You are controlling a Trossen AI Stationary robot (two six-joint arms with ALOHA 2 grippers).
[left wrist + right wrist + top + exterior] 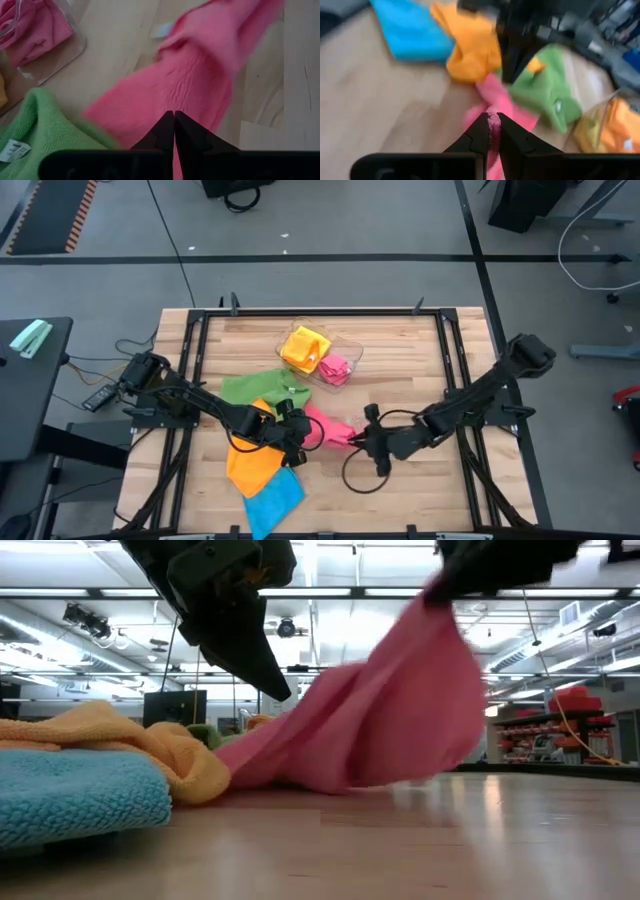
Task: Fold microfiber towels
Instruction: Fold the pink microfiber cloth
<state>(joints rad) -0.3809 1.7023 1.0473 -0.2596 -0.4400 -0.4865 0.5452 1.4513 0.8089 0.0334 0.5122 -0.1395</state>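
- Pink towel (330, 428) hangs stretched near the bench's middle, between both grippers.
- Green towel (35, 125) carries a white tag (12, 150), writing unreadable.
- Left gripper (297, 442) and right gripper (362, 440) each pinch an end.

I saw the pink towel (190, 85) as nubbly matt cloth, the table (420, 370) as pale smooth wood, and the tray (60, 55) as glossy clear plastic.

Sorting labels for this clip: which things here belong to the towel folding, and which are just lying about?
Job:
pink towel, gripped by left end effector and right end effector
orange towel
blue towel
green towel
yellow towel and second pink towel

Lying about:
clear tray
black cable
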